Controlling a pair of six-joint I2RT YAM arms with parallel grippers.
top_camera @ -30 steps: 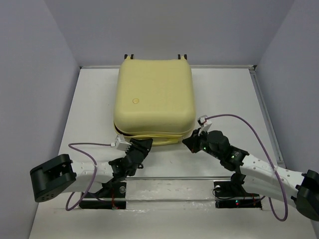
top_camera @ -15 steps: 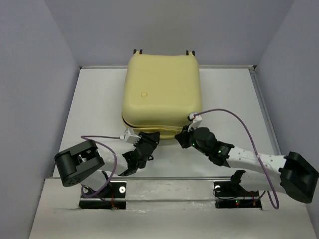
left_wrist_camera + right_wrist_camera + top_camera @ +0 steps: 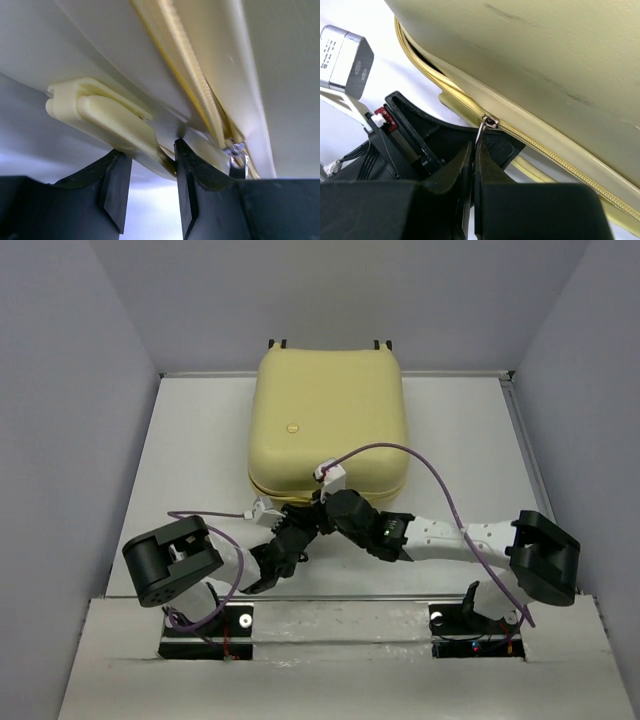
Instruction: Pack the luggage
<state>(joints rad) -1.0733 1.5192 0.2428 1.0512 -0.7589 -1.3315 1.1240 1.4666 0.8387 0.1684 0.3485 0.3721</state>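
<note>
The luggage is a pale yellow hard-shell suitcase lying closed on the white table, its round emblem facing up. Both grippers meet at its near edge. My left gripper has its jaws partly apart around the lower end of the cream handle, with the fingertips touching it. My right gripper is shut on the thin metal zipper pull, which hangs from the slider on the zipper. In the left wrist view that pull glints at the right.
Two caster wheels stick out at the suitcase's far edge by the back wall. Purple cables loop over the right arm and beside the left arm. A raised rail crosses the table's near edge. The left gripper's body sits close under my right fingers.
The suitcase has shifted right and a little away. My right gripper has slid left along the near edge to meet the left gripper. The left arm's elbow has risen and moved right.
</note>
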